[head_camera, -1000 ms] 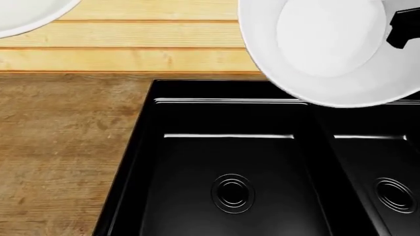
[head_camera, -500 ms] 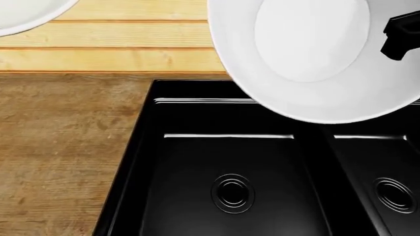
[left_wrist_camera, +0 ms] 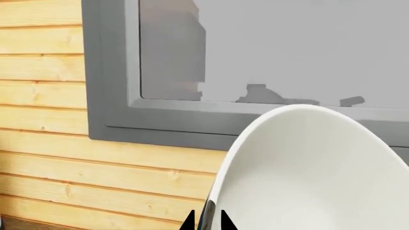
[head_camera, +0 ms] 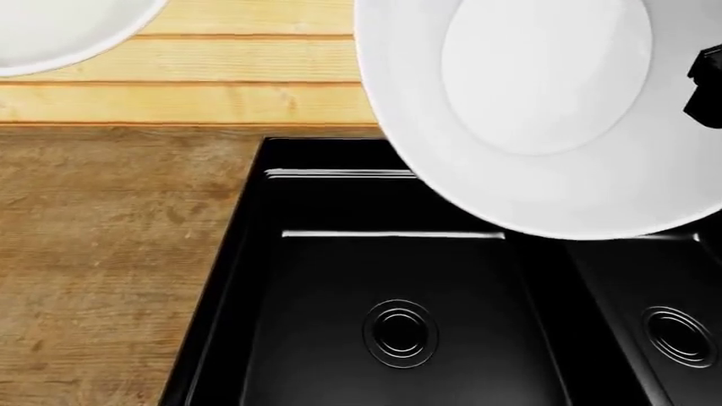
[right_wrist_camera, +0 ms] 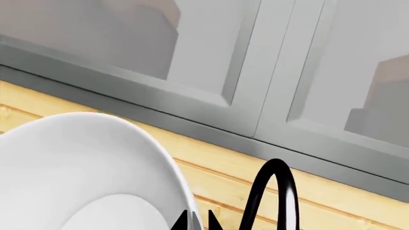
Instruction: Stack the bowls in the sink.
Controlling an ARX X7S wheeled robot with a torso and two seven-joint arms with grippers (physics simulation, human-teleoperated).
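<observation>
Right wrist view: our right gripper (right_wrist_camera: 197, 221) has its two dark fingertips pinched on the rim of the white bowl (right_wrist_camera: 89, 177), one tip on each side of the wall. The left gripper (left_wrist_camera: 206, 221) holds the cream bowl (left_wrist_camera: 313, 177) the same way, jaws narrow, with the thin rim between them.

In the head view the white bowl (head_camera: 542, 110) hangs high and close to the camera, over the back edge of the sink (head_camera: 243, 254) and above the divider between the two basins. The cream bowl (head_camera: 57, 30) shows only as a slice at the top left corner, over the wooden wall boards and well apart from the other. Neither bowl is in the sink yet.

We judge both bowls stiff, glossy and slippery, and likely to chip if dropped on the hard basin. A rim pinch is the only hold on such a deep round shape, and it lets the bowl swing, so it should be set down gently.

Much is hidden. The big bowl covers the faucet (right_wrist_camera: 275, 191) in the head view, and most of the right arm; only a dark piece shows at the frame's right edge. The right basin is cut off. Neither wrist view shows the sink.
</observation>
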